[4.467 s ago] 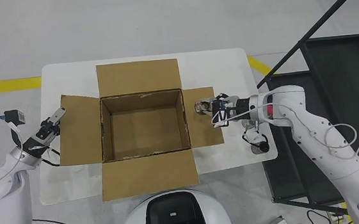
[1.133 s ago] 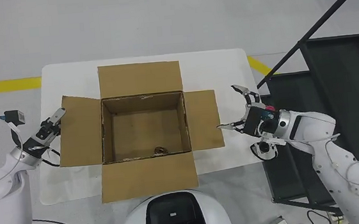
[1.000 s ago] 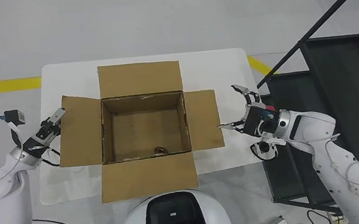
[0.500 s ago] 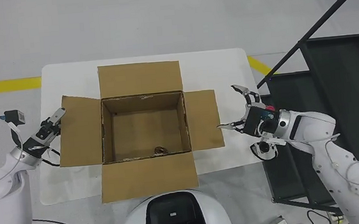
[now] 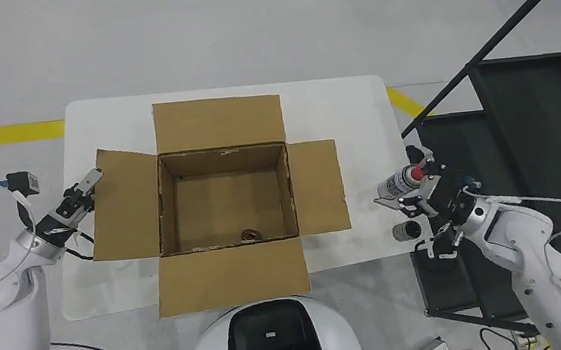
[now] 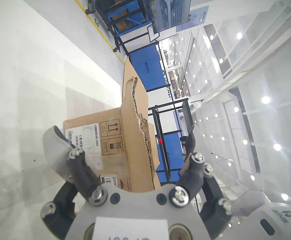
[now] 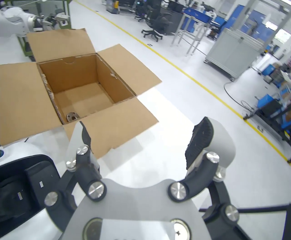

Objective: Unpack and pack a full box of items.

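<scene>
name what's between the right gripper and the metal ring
The folded-out cardboard flap lies between right gripper and metal ring, seen in right wrist view.

A pale grey glossy floor (image 5: 248, 27) carries a yellow painted line (image 5: 6, 134). A black metal rack (image 5: 534, 93) stands there (round white ceiling lamps (image 6: 264, 100) overhead).

White glossy arm shells (image 5: 519, 236), thin white cable (image 5: 544, 202). Left gripper (image 6: 124, 138), right gripper (image 7: 142, 129): grey plates (image 7: 136, 204), silver screws (image 7: 178, 189), black links (image 7: 199, 173), ribbed black pads (image 7: 200, 136).

White rectangular table (image 5: 354, 98); black metal shelving rack (image 5: 535, 102) just beside its right edge; yellow floor stripe (image 5: 6, 134) running behind both.
</scene>
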Robot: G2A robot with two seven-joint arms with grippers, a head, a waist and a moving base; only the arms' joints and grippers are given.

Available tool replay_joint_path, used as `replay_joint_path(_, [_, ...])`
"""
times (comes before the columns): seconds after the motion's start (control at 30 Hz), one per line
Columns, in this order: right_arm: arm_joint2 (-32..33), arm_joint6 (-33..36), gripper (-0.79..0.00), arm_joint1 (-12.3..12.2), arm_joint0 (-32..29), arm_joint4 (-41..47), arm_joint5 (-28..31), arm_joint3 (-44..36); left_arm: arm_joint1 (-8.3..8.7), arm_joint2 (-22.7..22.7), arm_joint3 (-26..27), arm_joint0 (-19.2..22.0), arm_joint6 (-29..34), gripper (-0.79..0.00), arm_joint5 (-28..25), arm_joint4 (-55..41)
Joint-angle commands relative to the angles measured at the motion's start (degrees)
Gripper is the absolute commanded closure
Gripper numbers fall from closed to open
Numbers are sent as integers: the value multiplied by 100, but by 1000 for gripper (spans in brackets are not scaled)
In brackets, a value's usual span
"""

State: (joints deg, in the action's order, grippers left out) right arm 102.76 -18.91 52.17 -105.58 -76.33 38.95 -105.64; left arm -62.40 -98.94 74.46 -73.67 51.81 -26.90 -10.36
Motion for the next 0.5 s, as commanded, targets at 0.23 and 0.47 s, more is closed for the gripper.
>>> replay_joint_path(0.23, [273, -338, -785, 79, -758, -117, -543, 241, 0, 0, 0, 0, 0, -785, 0, 0])
replay_joint_path(0.47, [273, -338, -785, 79, -758, -117, -543, 241, 0, 0, 0, 0, 0, -785, 0, 0])
